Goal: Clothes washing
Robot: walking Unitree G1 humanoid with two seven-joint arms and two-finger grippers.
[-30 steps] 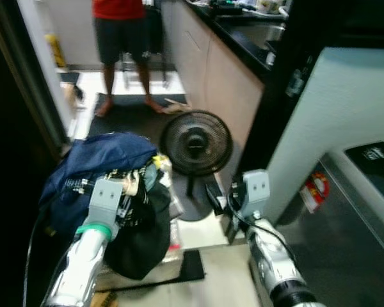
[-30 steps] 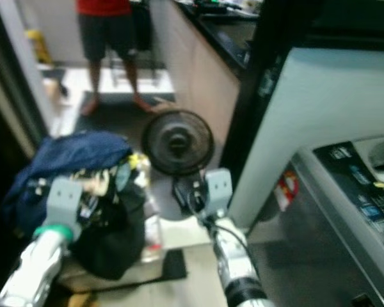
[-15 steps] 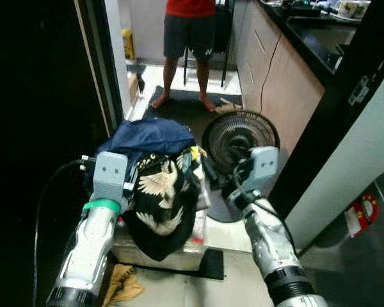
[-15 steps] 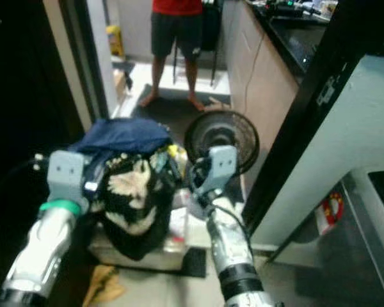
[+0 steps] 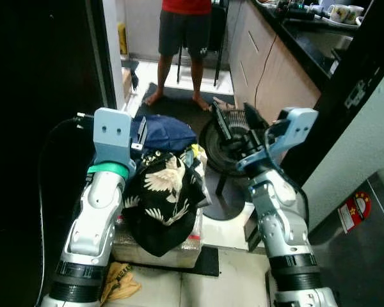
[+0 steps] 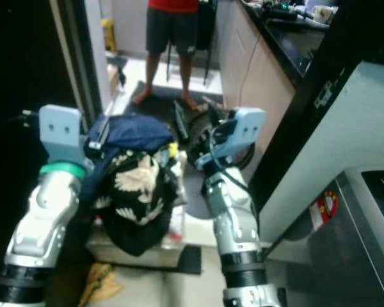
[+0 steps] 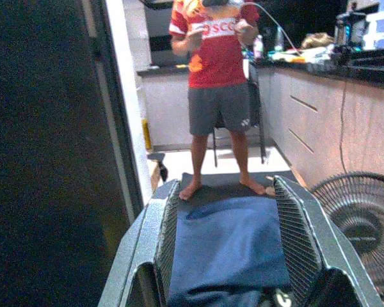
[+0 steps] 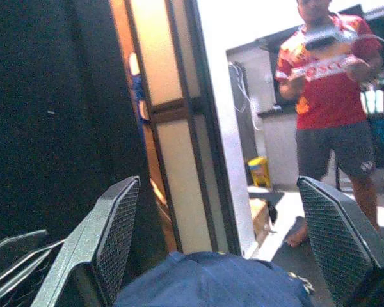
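A heap of clothes lies on a box on the floor, low in the head view at about 7 o'clock from the centre; on top is a black shirt with white birds, hanging over the box's front edge, and behind it, toward 12 o'clock, a folded dark blue garment; a bit of yellow and green cloth shows at the heap's 2 o'clock edge. The left gripper sits over the blue garment, its two fingers spread wide with the blue cloth showing between them, though whether they touch it cannot be told; its silver arm runs along the heap's 9 o'clock side. The right gripper is raised at the heap's 2 o'clock, in front of a round black floor fan; its fingers stand well apart and pinch nothing. A tan rag lies on the floor at the box's 7 o'clock corner; a dark mat lies at its 5 o'clock. At 12 o'clock a person in a red shirt and dark shorts stands barefoot on a dark rug; beige cabinets under a black counter run along at 1 o'clock; a dark grey appliance with a red sticker stands at 4 o'clock; a dark doorway fills 9 o'clock.
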